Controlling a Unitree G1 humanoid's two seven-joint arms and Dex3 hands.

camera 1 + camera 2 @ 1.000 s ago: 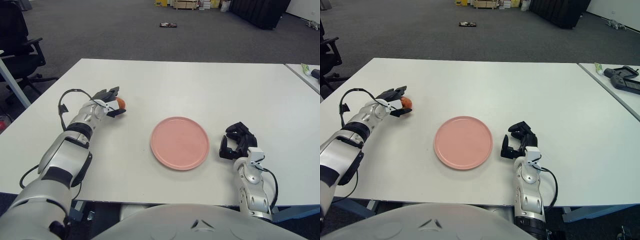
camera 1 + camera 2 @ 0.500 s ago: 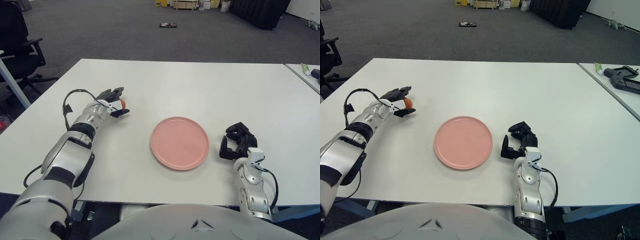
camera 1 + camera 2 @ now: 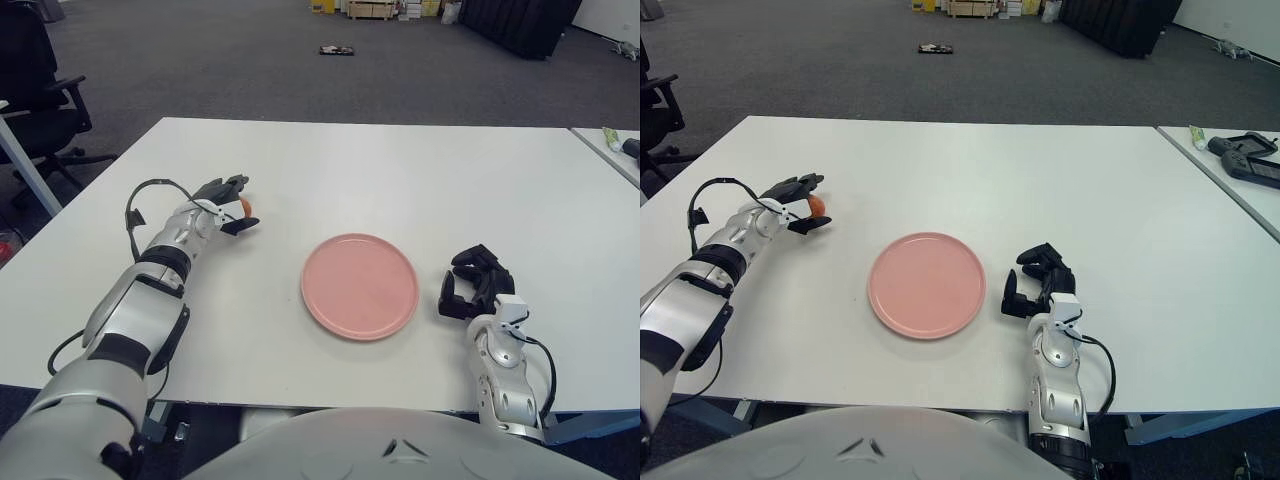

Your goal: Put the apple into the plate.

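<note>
Our left hand (image 3: 226,204) is open around the small orange-red apple (image 3: 244,206), left of the round pink plate (image 3: 360,285); our right hand (image 3: 474,284) sits curled, holding nothing, beside the plate.

From my feed the big white table (image 3: 420,180) fills most of the view. Left of it there's a black office chair (image 3: 35,85) on grey carpet. Off its right edge sits a second table (image 3: 1230,165) with a black controller-looking thing (image 3: 1245,158) on it. Way beyond the far edge, some small dark object (image 3: 337,49) lies on the floor, can't tell what.
</note>
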